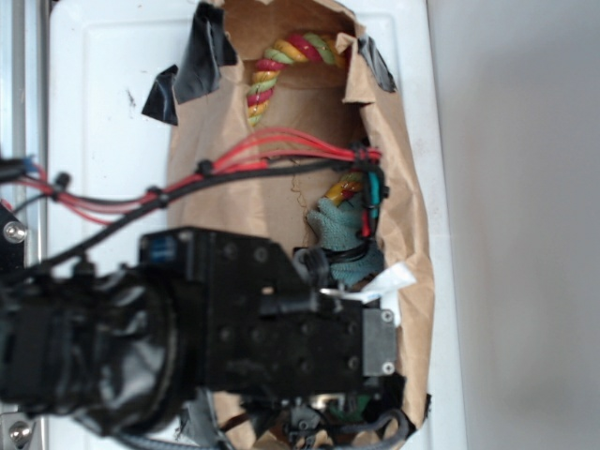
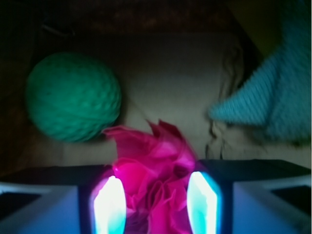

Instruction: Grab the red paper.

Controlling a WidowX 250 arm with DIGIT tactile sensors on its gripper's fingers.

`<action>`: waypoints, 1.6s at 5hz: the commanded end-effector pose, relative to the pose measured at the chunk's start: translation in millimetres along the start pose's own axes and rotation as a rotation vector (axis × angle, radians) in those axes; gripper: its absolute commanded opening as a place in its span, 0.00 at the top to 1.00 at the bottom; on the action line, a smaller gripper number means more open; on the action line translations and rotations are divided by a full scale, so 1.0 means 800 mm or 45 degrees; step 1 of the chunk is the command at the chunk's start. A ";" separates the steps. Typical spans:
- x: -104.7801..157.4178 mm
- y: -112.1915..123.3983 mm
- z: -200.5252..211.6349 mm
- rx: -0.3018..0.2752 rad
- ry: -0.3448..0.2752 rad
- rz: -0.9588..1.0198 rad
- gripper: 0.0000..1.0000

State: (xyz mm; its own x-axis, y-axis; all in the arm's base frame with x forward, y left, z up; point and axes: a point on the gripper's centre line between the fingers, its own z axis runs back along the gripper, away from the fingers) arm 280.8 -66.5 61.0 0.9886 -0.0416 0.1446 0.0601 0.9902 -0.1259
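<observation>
Reaching down into the brown paper bag (image 1: 281,178), the gripper (image 2: 157,204) had the red paper (image 2: 156,165) lying between its two glowing fingers (image 2: 109,204). The fingers stood apart on either side of the wad, and the wrist view did not settle whether they pressed on it, so I cannot tell if the grip was made. The paper's ruffled folds rose above the fingertips and spread a little toward the upper left.

Just beside the wad, to its upper left in the wrist view, lay a green ball (image 2: 73,96), near it or perhaps touching at its lower right edge. Farther off at the upper right lay a teal knitted cloth (image 2: 265,97), apart from the paper, resting on the bag's creased brown floor.

From the exterior view the black arm (image 1: 234,319) covered the gripper and the paper. The teal cloth (image 1: 342,234) showed just past the arm, with red and black cables (image 1: 234,164) crossing above it. A striped rope (image 1: 281,61) of red, yellow and green lay at the bag's far end. The bag rested on a white desk (image 1: 103,112), fastened with black tape (image 1: 187,70).
</observation>
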 end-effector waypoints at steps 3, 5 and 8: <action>0.013 0.096 0.138 -0.068 -0.355 0.591 1.00; 0.022 0.100 0.171 -0.087 -0.374 0.450 1.00; -0.022 0.064 0.085 -0.013 -0.134 0.140 0.00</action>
State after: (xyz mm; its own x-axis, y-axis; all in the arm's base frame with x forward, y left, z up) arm 267.8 -8.3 112.0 0.9763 0.0947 0.1946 -0.0643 0.9855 -0.1572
